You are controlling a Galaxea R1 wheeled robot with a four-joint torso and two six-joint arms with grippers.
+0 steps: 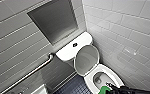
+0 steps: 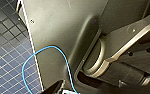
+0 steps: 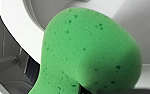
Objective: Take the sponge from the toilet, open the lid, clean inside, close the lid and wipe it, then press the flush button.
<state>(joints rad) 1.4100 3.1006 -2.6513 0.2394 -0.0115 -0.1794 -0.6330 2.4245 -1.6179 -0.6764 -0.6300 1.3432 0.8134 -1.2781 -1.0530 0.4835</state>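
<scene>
- The right gripper [image 1: 110,86] clamped the sponge [image 1: 104,90] at the toilet bowl's [image 1: 89,80] near rim, both partly cut off.
- The lid [image 1: 86,60] stood raised against the tank [image 1: 66,52].
- The left gripper [image 2: 58,88]: grip impossible to tell.

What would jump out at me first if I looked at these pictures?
The bright green sponge comes first: the right gripper holds it at the near rim of the white toilet bowl. Next is the lid, standing open and leaning back against the tank, whose top carries the small dark flush button.
</scene>
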